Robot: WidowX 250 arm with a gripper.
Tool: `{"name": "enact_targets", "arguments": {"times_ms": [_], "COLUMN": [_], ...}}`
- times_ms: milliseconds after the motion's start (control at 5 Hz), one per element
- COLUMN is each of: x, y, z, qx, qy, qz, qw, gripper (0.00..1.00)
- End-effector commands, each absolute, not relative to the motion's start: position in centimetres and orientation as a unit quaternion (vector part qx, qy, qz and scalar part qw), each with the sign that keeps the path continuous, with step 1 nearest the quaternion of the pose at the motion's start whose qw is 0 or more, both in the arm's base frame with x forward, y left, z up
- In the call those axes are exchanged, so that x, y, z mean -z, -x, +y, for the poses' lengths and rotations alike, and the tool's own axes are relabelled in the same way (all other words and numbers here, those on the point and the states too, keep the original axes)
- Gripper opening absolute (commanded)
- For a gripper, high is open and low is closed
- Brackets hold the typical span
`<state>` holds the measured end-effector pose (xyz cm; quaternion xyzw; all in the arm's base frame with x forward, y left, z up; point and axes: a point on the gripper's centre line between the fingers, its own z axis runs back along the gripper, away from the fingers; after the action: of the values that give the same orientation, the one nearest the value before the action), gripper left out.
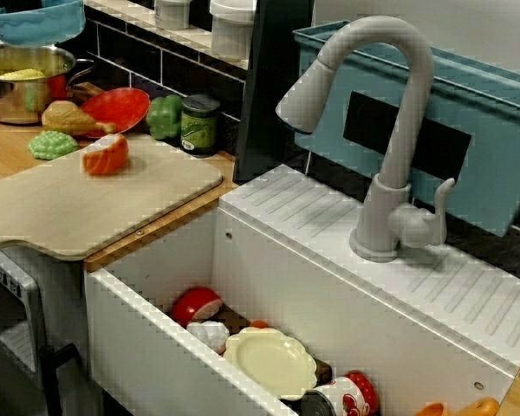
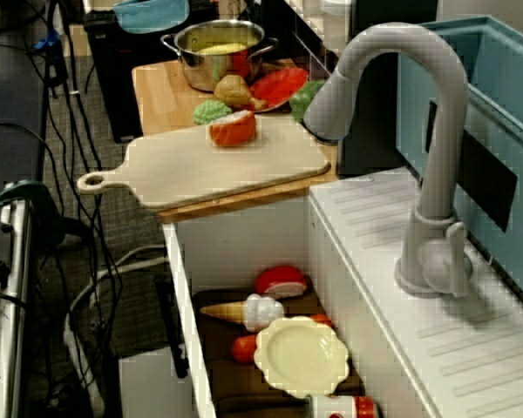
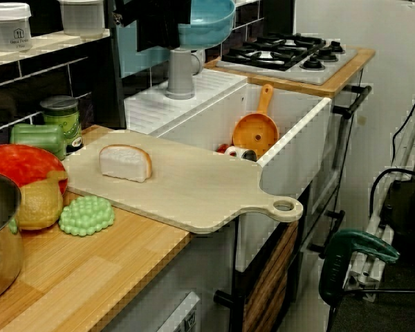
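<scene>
Aloft, one blue bowl [image 1: 35,24]; on the counter, one cutting board [image 1: 95,204].

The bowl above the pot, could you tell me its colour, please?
Bowl: light blue, best in the side view.

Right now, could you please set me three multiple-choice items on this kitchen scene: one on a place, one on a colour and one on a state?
1. Where is the cream plate?
A. in the sink
B. on the stove
C. on the cutting board

2. What colour is the tap?
A. red
B. grey
C. green

3. How is the blue bowl placed?
A. upside down on the cutting board
B. lying in the sink
C. raised clear of the counter

Answers:
1. A, since the plate lies flat down inside the white basin.
2. B, since its arch and base are plain grey.
3. C, since it sits upright in the air, higher than the rim of the steel pot.
</scene>
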<state>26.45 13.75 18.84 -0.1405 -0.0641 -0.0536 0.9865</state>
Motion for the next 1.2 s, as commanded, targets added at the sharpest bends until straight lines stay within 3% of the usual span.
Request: {"name": "enact_targets", "arguments": {"times_ms": [0, 600, 1000], "x": [-17.4, -12.1, -9.9], "y": [-27.4, -28.2, -28.4], "z": [14.0, 13.2, 13.4], "qx": [0.05, 0.04, 0.027], "qy": [0.113, 0.077, 0.065], "qz": [-0.061, -0.035, -0.031], "qw": [0.99, 0.996, 0.997], "gripper": [0.0, 0.0, 0.0]}}
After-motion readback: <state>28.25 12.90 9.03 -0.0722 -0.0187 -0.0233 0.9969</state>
